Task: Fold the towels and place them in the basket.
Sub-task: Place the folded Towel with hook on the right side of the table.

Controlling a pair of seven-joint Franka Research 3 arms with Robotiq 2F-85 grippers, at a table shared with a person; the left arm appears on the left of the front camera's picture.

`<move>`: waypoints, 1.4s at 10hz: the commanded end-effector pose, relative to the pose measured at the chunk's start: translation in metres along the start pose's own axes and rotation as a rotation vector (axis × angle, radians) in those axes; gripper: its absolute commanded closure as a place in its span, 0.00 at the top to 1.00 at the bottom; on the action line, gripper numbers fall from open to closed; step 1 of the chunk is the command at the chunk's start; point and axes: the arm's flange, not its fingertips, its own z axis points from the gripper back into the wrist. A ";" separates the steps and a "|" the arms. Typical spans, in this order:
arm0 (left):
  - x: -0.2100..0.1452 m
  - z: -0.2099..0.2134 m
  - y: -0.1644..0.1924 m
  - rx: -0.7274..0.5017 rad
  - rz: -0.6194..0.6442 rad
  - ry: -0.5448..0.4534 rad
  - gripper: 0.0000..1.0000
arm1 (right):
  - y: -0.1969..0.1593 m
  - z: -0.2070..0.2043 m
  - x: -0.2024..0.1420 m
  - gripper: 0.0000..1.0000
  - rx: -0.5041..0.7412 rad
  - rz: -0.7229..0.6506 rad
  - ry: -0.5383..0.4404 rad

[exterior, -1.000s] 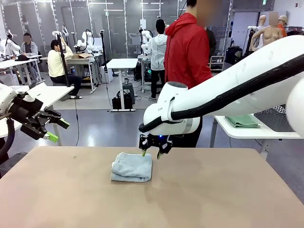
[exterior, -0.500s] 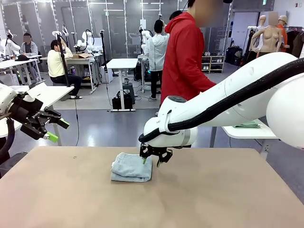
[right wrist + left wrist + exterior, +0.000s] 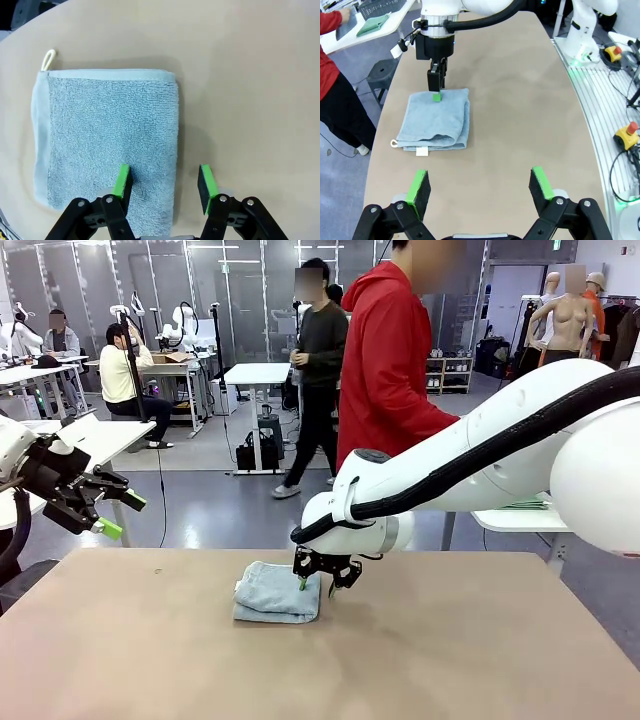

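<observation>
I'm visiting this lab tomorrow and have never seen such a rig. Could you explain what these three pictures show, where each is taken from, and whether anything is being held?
Two white robot arms work at a brown table. Each ends in a two-finger end effector with green pads. The front picture looks across the table from between the arms, toward a person in red. The other two come from cameras on the wrists, looking along the fingers. One folded light blue towel lies on the table. The right end effector hangs low over the towel's edge, jaws apart, one finger above cloth and one above bare table. It holds nothing. The left end effector is raised at the table's left side, open and empty.
</observation>
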 end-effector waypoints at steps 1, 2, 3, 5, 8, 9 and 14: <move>0.002 0.001 0.001 0.009 0.004 0.004 1.00 | -0.002 -0.006 0.002 0.67 0.072 0.013 -0.009; 0.002 0.001 0.001 0.009 0.004 0.004 1.00 | -0.002 -0.008 0.002 0.67 0.095 0.029 -0.008; 0.002 0.001 0.001 0.009 0.004 0.004 1.00 | -0.002 -0.008 0.001 0.48 0.096 0.029 -0.019; 0.002 0.001 0.001 0.009 0.004 0.004 1.00 | -0.002 -0.009 -0.001 0.28 0.102 0.036 -0.022; 0.002 0.001 0.001 0.009 0.004 0.004 1.00 | 0.002 -0.008 -0.004 0.25 0.096 0.044 0.002; 0.002 0.001 0.001 0.009 0.004 0.004 1.00 | 0.004 -0.007 -0.004 0.00 0.090 0.049 0.001; 0.002 0.001 0.001 0.009 0.004 0.004 1.00 | 0.007 -0.008 -0.003 0.00 0.067 0.037 -0.015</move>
